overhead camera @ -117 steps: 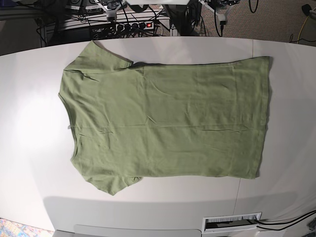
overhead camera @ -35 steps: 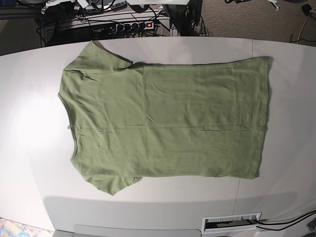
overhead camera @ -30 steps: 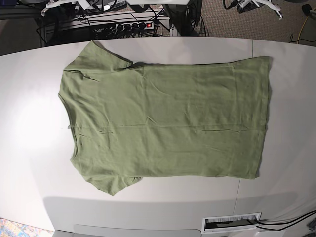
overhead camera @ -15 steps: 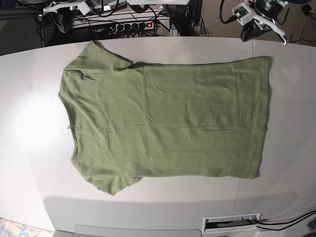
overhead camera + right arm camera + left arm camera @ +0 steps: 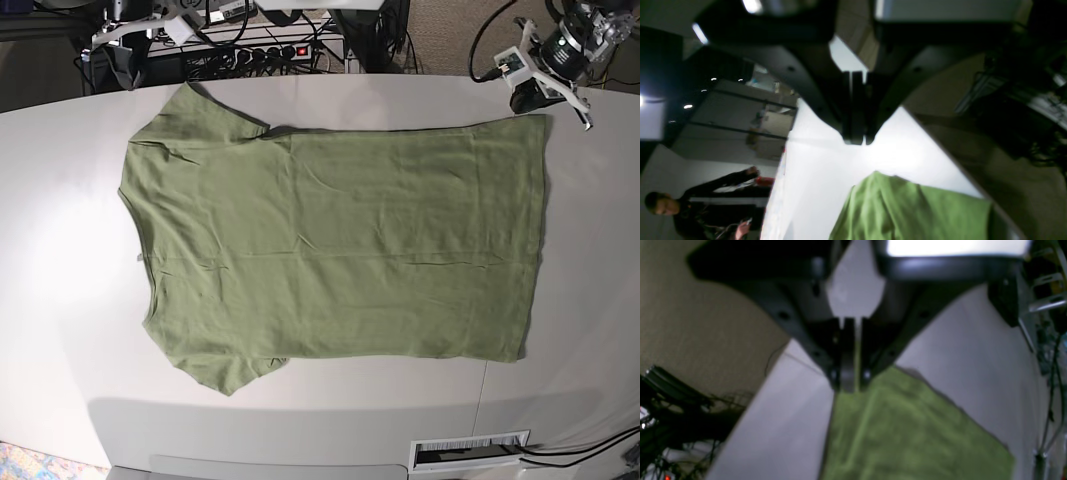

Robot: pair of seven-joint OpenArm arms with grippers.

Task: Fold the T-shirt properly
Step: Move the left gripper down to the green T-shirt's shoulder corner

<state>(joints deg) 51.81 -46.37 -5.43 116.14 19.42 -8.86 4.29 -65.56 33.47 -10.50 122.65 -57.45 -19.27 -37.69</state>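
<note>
Left end effector (image 5: 850, 381) above table (image 5: 70, 250) (white).

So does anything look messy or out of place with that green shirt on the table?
Nothing much stands out. The T-shirt lies spread flat on the white table, unfolded, with only faint wrinkles. Its far sleeve reaches close to the table's back edge. No damage or spills show.

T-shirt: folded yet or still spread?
Spread. The T-shirt lies flat on the table, both sleeves and hem showing, no fold.
</note>
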